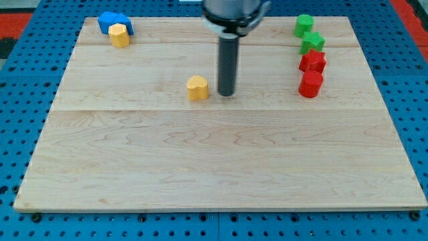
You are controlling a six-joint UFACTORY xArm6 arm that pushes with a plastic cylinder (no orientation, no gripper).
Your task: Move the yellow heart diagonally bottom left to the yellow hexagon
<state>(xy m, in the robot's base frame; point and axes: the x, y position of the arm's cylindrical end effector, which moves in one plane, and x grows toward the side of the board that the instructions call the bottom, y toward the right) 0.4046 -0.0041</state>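
The yellow heart lies near the middle of the wooden board, a little toward the view's top. My tip rests on the board just to the right of the heart, a small gap apart. The yellow hexagon sits at the view's top left, touching a blue block behind it.
On the view's right stand a green block, a green star, a red star and a red block, in a column. A blue pegboard surrounds the board.
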